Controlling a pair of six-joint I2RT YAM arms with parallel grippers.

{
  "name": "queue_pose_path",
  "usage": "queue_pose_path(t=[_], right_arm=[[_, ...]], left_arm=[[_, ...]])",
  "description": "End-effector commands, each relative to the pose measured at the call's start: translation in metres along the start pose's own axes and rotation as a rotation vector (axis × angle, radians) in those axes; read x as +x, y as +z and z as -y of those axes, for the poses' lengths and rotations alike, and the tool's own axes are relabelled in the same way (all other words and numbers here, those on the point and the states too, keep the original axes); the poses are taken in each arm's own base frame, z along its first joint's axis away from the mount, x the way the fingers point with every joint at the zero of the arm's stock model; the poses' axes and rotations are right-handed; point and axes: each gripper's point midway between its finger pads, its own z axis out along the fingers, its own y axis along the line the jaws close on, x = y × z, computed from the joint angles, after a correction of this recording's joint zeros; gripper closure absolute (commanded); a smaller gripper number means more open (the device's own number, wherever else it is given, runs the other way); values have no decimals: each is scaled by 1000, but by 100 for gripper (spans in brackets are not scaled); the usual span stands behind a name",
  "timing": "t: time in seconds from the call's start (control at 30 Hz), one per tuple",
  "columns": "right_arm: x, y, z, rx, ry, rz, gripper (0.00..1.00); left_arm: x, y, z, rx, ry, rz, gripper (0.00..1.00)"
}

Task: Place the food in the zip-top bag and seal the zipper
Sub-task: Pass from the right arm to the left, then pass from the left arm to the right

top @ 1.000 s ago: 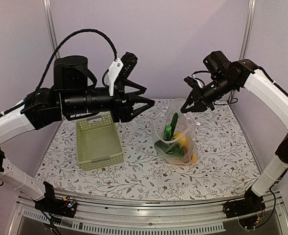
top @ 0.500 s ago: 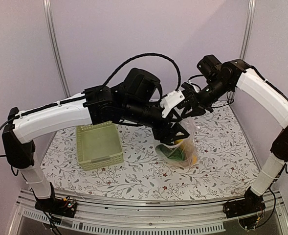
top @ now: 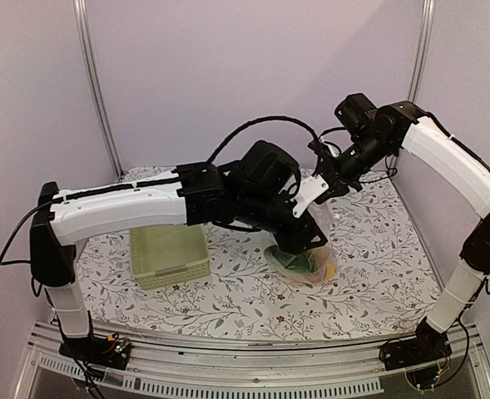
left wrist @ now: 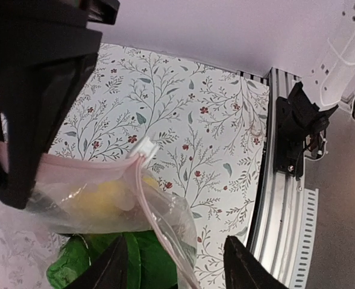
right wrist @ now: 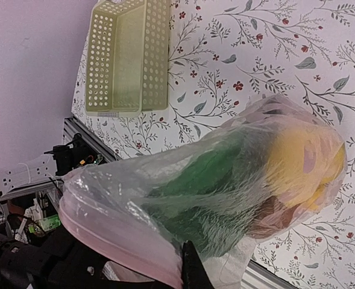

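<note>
Top external view: the right claw (top: 328, 178), clamped on the mouth of the zip-top bag (top: 319, 259) at frame centre, hangs it upright with the food (right wrist: 207, 180) inside. Astride the zipper (left wrist: 159, 211), the left claw (left wrist: 177, 265) stands apart, apparently to press it shut.

My left arm (top: 120, 212) stretches low from the table's (top: 378, 274) left edge to its middle, wrist tipped down, left gripper (left wrist: 177, 265) with its jaws apart. My right arm (top: 452, 166) arches high from the right edge, right gripper (top: 326, 176) pinched onto the zip-top bag (top: 319, 258).
</note>
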Motion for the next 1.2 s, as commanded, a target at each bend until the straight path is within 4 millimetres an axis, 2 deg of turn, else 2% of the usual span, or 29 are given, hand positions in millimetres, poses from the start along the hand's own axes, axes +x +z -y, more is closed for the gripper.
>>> queue_pose_path(t=[0.0,0.1,0.23,0.3,0.4,0.57,0.67,0.73,0.8,0.93,1.17], right_arm=[[-1,-6,-4,-28,-2,16,98],[0,-6,-5,-32,0,13,97],[1,-9,-8,-46,-3,12,95],[1,-15,-10,-65,-2,20,91],[-6,-33,-14,-113,-11,65,76],[-27,-91,-21,-174,-86,274,52],[-22,-106,-33,-221,-166,347,46],[-16,-107,-42,-291,-222,369,46],[-9,-110,-49,-344,-280,406,46],[1,-108,-46,-347,-339,443,48],[-6,-88,-41,-320,-464,485,57]], left_arm=[[-5,17,3,-1,-1,2,50],[-10,24,-7,-53,-12,8,60],[-14,21,-24,-150,-14,14,82],[-18,14,-30,-169,-11,26,90],[-27,-4,-39,-196,-9,70,99],[-51,-55,-55,-240,-48,196,100],[-61,-80,-62,-247,-88,252,100],[-65,-93,-66,-253,-107,279,100],[-62,-97,-69,-253,-123,295,100],[-49,-90,-74,-240,-146,294,100],[-31,-81,-71,-194,-150,268,100]])
